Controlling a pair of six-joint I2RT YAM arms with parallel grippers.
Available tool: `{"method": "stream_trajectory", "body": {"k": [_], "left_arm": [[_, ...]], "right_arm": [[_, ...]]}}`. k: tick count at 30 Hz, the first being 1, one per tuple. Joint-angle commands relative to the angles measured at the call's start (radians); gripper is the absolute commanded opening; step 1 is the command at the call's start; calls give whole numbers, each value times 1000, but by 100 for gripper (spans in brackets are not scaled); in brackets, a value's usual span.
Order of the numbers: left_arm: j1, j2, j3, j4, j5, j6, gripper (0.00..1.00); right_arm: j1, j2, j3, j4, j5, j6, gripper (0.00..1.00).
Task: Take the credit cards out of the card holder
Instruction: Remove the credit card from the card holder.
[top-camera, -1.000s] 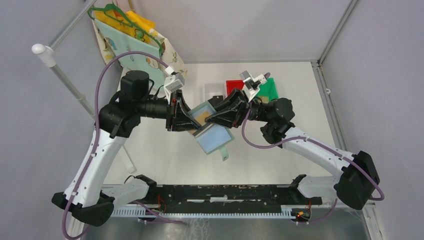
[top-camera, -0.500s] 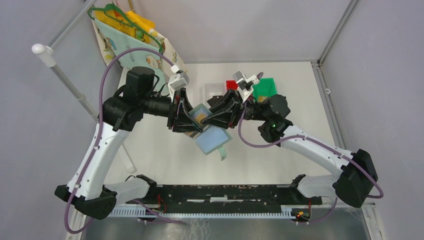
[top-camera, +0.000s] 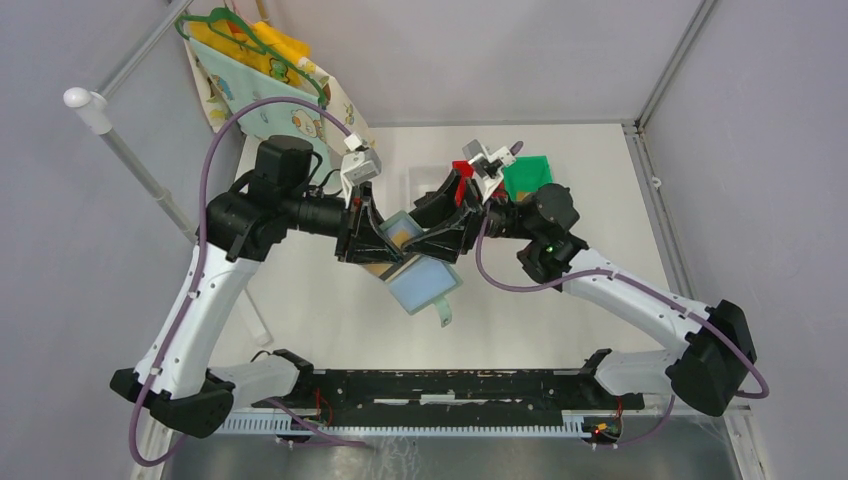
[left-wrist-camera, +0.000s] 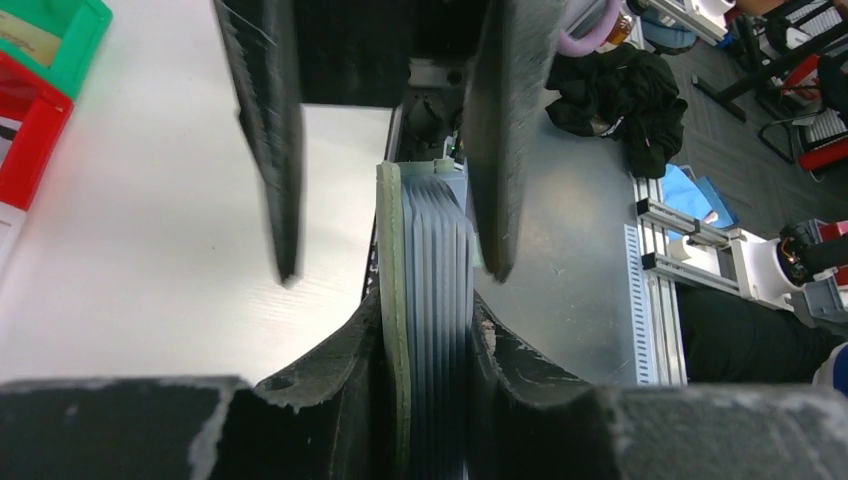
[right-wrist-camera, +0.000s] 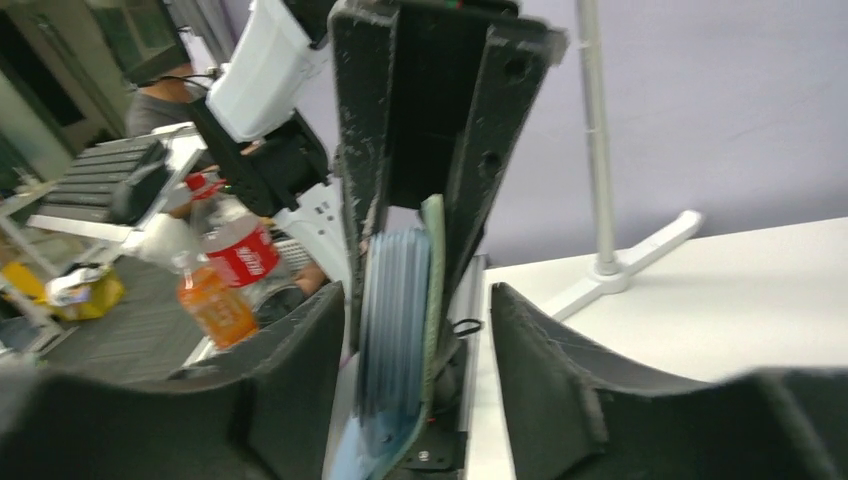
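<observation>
- the left gripper (left-wrist-camera: 428, 330) is clamped tight on one edge of the card holder (left-wrist-camera: 435, 250), pinching its stacked pockets.
- the right gripper (right-wrist-camera: 418, 300) straddles the opposite edge, its fingers spread wide on either side.
- the holder hangs above the white table (top-camera: 560, 300), between both arms.
- a tan credit card (top-camera: 403, 236) shows in its upper pocket.
</observation>
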Motion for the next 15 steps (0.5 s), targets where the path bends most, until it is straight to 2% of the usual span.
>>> {"method": "stream_trajectory", "body": {"k": [1,4,6,8,11,15], "left_arm": [[3,15,58,6,-37,-17,2],[42,34,53,34,-75,-76,2],[89,45,50,48,-80,-98,2],[144,46,38,84,-80,-125,2],[209,40,12,137,-85,-182,2],[266,44,-7,190,-76,-255,2]], "right_arm": [[-53,-61,61,-33,83,-15,68],[-84,-136,43,-80,189,-55,76],[-89,-183,49,-158,263,-92,77],[-90,-217,32,-156,301,-81,77],[-89,-226,-12,-95,303,-4,77],[-55,-140,-90,131,243,187,76]]}}
